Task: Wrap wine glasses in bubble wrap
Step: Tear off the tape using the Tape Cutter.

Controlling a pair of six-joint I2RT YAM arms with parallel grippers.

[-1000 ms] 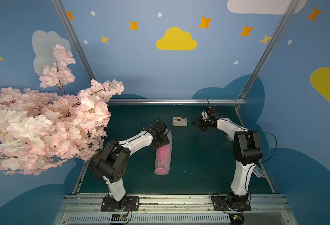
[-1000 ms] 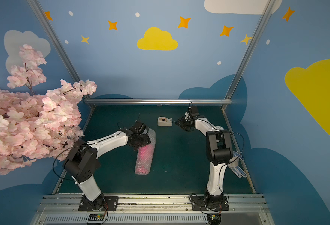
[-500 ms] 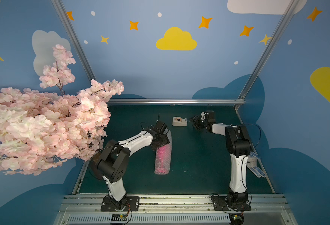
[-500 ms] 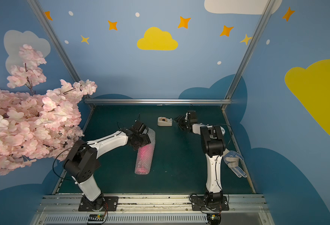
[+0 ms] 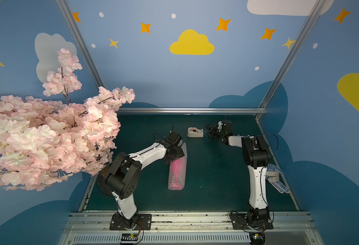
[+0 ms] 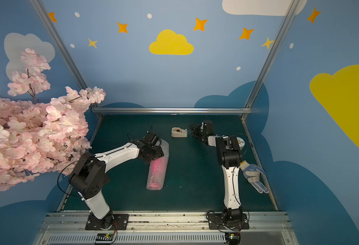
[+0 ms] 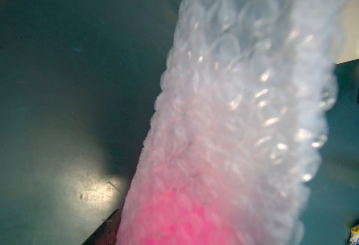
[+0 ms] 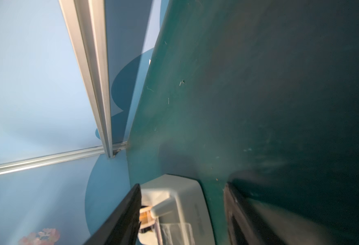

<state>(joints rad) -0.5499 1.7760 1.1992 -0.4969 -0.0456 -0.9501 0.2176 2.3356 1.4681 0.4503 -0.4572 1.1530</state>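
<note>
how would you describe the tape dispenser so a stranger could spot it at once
On the dark green tabletop, look near the back rail. The tape dispenser sits there, between the bubble-wrapped pink goblet and the right end effector. It is the only small beige block, with a brown tape roll in its top.

The left arm (image 5: 148, 153) reaches forward and inward, wrist bent down; the left gripper (image 5: 171, 157) points downward; only one dark finger (image 7: 103, 232) shows in its wrist view, so its grip is unclear. The right arm (image 5: 257, 184) stands upright, forearm stretched low to the left; the right gripper (image 8: 181, 186) is rolled on its side, jaws parted.
</note>
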